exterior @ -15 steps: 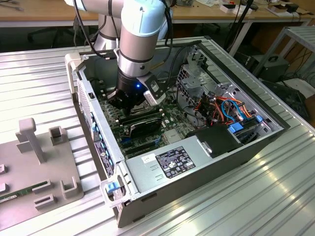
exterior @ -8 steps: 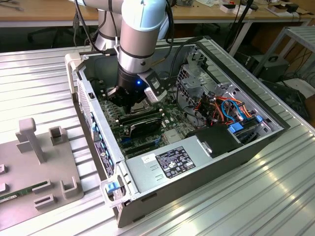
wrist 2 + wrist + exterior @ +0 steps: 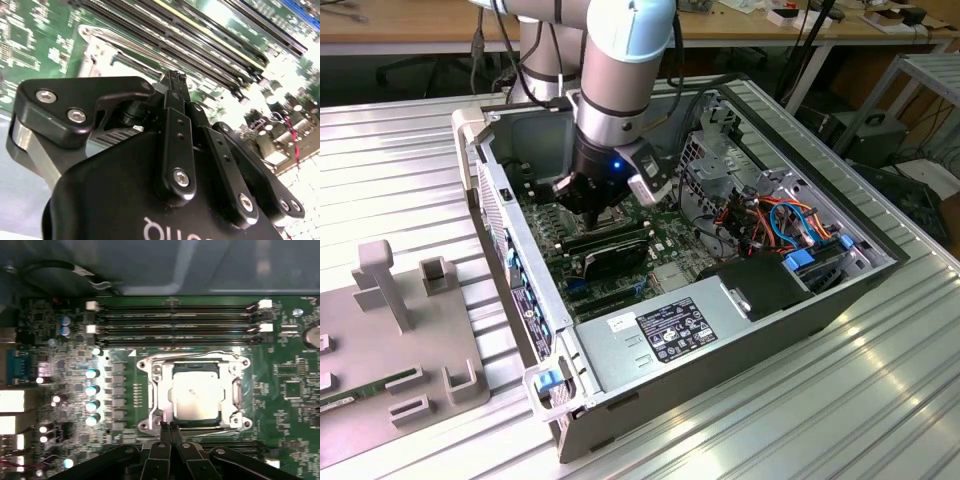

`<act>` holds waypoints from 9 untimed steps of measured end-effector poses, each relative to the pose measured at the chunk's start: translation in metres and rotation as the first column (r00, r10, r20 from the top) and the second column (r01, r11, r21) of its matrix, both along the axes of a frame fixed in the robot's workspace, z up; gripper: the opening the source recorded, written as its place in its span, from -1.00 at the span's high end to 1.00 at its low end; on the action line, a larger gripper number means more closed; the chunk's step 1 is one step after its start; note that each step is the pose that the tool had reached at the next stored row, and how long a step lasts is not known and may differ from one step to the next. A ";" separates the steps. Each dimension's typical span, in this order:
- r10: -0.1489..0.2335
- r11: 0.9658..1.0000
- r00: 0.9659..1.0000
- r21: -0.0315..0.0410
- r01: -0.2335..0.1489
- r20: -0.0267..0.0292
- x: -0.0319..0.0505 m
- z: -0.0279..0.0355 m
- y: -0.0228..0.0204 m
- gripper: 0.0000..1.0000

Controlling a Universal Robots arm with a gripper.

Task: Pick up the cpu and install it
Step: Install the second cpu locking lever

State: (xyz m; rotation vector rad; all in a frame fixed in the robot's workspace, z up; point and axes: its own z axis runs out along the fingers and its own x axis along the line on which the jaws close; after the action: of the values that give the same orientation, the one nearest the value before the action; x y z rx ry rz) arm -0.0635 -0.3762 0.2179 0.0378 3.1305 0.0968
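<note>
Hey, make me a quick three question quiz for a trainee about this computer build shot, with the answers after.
1. True or false: the cpu lies in the socket frame on the motherboard.
2. Where is the gripper in the first wrist view? A) over the grey fixture tray B) at the socket frame's edge, beside the cpu C) over the power supply
3. Fill in: the gripper's jaws are ____ , with nothing between them.

Key: 1 true. 2 B. 3 shut, tips together in both wrist views. In the exterior view the arm reaches down into the open computer case.
</note>
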 end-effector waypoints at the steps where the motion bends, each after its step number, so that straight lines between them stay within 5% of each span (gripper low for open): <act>1: 0.000 1.000 1.000 0.000 0.000 0.000 0.0045 0.0000 0.0000 0.79; 3: 0.000 1.000 1.000 0.000 0.000 0.000 0.0133 0.0000 0.0015 0.79; 9: 0.000 1.000 1.000 0.000 0.000 0.001 0.0147 0.0000 0.0162 0.79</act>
State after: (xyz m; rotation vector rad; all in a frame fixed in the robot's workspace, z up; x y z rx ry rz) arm -0.0488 -0.3599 0.2180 0.0379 3.1298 0.0971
